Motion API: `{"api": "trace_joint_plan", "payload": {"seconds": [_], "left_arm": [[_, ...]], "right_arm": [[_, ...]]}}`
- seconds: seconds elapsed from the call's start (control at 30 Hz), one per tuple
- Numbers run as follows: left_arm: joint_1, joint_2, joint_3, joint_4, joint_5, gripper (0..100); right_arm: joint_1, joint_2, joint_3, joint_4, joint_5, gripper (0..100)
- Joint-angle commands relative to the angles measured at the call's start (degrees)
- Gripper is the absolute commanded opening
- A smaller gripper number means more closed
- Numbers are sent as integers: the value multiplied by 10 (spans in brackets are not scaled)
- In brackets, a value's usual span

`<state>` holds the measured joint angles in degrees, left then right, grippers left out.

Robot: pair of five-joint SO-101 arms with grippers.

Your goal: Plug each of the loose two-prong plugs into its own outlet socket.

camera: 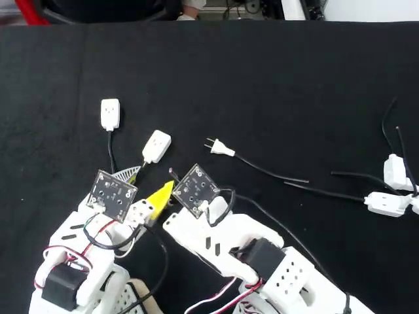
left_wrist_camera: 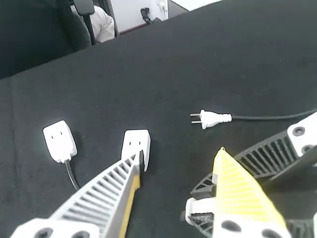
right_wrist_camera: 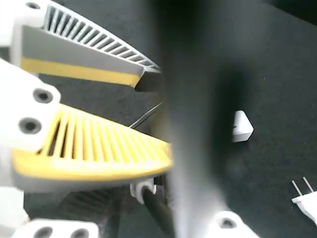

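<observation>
Two white outlet sockets lie on the black table, one at the left (camera: pixel 110 113) (left_wrist_camera: pixel 59 141) and one nearer the arms (camera: pixel 156 146) (left_wrist_camera: pixel 136 144) (right_wrist_camera: pixel 241 126). A loose white two-prong plug (camera: pixel 221 150) (left_wrist_camera: pixel 210 119) (right_wrist_camera: pixel 307 198) lies to their right, its black cord trailing away. My left gripper (camera: pixel 156 175) (left_wrist_camera: pixel 179 156) is open just short of the nearer socket, with nothing between its ribbed and yellow fingers. My right gripper (camera: pixel 173 175) sits close beside it; its dark ribbed finger (left_wrist_camera: pixel 267 158) crosses under the yellow one.
More white plug and socket pieces (camera: pixel 386 204) (camera: pixel 396 171) with black cords lie at the table's right edge. Both arm bodies crowd the near edge. Dark cloth stretches bare behind the sockets.
</observation>
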<state>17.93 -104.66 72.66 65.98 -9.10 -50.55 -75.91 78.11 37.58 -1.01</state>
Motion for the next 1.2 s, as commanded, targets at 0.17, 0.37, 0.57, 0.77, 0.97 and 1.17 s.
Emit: {"api": "trace_joint_plan", "payload": {"seconds": [0.17, 0.37, 0.57, 0.77, 0.97, 1.17], "left_arm": [[-200, 1, -17, 12, -11, 245], [-305, 3, 55, -67, -11, 249], [-346, 4, 169, -230, -10, 251], [-344, 78, 77, -211, -4, 251], [-324, 334, -86, -215, 16, 251], [-246, 595, -225, -215, 13, 251]], "right_arm": [[62, 0, -116, 111, 0, 11], [149, 52, -199, 192, 4, 11], [268, 224, -311, 223, 5, 11], [319, 397, -395, 234, 104, 11], [355, 468, -449, 257, 171, 11], [419, 474, -459, 255, 153, 11]]}}
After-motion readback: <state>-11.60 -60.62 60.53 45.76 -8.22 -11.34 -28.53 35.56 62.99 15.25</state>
